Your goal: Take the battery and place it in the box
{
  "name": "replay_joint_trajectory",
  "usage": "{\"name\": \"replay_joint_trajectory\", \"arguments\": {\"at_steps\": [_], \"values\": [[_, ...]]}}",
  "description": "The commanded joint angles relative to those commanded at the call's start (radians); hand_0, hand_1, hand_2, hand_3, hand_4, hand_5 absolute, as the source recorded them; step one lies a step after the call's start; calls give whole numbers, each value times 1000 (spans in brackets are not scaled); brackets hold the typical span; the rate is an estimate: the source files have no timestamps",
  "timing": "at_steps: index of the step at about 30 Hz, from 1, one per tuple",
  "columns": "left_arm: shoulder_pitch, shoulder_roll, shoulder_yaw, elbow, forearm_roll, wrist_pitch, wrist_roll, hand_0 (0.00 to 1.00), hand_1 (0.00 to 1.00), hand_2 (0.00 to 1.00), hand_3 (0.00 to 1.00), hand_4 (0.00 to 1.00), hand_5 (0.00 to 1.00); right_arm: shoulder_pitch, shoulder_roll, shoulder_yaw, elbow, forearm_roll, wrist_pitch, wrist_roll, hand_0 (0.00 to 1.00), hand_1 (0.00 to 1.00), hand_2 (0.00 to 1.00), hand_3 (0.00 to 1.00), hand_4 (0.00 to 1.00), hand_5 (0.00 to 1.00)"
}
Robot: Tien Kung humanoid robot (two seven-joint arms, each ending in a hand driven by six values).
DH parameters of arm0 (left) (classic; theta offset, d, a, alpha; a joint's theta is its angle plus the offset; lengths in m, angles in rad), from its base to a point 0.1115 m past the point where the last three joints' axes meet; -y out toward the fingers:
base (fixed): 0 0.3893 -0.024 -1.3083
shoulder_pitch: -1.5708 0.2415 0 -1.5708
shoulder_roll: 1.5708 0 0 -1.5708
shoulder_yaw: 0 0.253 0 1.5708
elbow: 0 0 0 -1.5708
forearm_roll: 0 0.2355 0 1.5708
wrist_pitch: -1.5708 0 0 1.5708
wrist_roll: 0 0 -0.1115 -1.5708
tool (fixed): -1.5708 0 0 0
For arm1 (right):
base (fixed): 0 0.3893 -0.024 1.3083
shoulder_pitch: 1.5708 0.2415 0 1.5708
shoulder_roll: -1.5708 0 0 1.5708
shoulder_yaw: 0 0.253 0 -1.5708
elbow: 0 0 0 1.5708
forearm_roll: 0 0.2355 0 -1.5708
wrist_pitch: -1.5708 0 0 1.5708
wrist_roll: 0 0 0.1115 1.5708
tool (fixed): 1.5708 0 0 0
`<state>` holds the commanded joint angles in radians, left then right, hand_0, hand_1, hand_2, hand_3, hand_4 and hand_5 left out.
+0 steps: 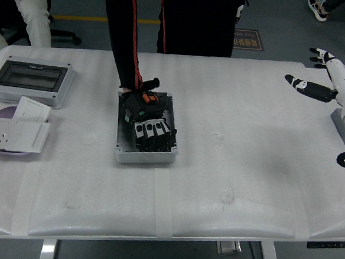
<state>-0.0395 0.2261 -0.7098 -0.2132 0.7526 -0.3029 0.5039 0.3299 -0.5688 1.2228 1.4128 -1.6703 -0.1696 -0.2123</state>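
While one grey box sits center-left on the white counter, a person's gloved hand reaches down into it, fingers curled over the contents, so I can't actually make out the battery. Only one robot hand shows, the right hand at the upper right of the frame, its fingers spread and holding nothing, hovering over the counter's far corner.
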Motion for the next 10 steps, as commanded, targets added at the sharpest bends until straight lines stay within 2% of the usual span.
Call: {"name": "replay_joint_trajectory", "arguments": {"at_steps": [10], "values": [[15, 2, -7, -1, -3, -1, 4, 367, 600, 553, 570, 664, 2, 17, 19, -22, -20, -10, 6, -5, 998, 806, 836, 909, 873, 530]]}}
